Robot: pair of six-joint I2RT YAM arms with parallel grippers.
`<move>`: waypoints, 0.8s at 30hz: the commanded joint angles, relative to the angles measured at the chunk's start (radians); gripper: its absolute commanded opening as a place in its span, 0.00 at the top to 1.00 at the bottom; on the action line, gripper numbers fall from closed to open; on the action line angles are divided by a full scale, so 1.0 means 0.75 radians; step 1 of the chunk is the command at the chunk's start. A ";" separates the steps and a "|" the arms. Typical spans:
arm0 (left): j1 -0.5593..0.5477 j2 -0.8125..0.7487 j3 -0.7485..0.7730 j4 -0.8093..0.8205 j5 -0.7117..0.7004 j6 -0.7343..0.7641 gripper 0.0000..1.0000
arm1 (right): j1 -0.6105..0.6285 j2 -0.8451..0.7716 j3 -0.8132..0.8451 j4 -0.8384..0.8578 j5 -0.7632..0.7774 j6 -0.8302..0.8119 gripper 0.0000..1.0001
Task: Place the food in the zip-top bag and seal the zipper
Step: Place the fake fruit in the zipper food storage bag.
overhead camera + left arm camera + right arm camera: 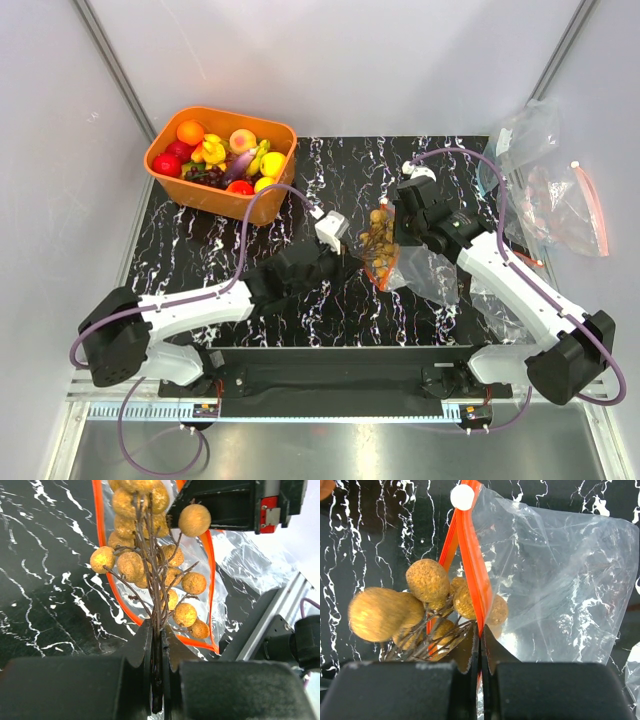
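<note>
The food is a bunch of tan round fruits on brown stems (pixel 378 238). My left gripper (pixel 352 262) is shut on the stem ends (pixel 157 625), and the fruits (pixel 131 565) hang within the open loop of the orange-red zipper (pixel 101 540). My right gripper (pixel 405 236) is shut on one lip of the zipper (pixel 470 560) of the small clear zip-top bag (pixel 555 580), holding the mouth up. In the right wrist view some fruits (pixel 427 582) sit at the mouth and one shows behind the plastic. The bag's body (pixel 428 272) trails on the table.
An orange basket (pixel 215 200) of toy fruit stands at the back left. A larger clear bag with a thin pink-red strip (pixel 597 210) and another clear bag (pixel 520 135) lie at the back right. The black marbled mat (pixel 200 250) covers the table.
</note>
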 commanded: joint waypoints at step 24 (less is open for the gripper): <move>0.148 0.388 0.434 -0.226 0.358 -0.028 1.00 | -0.007 -0.042 0.050 -0.007 -0.024 -0.034 1.00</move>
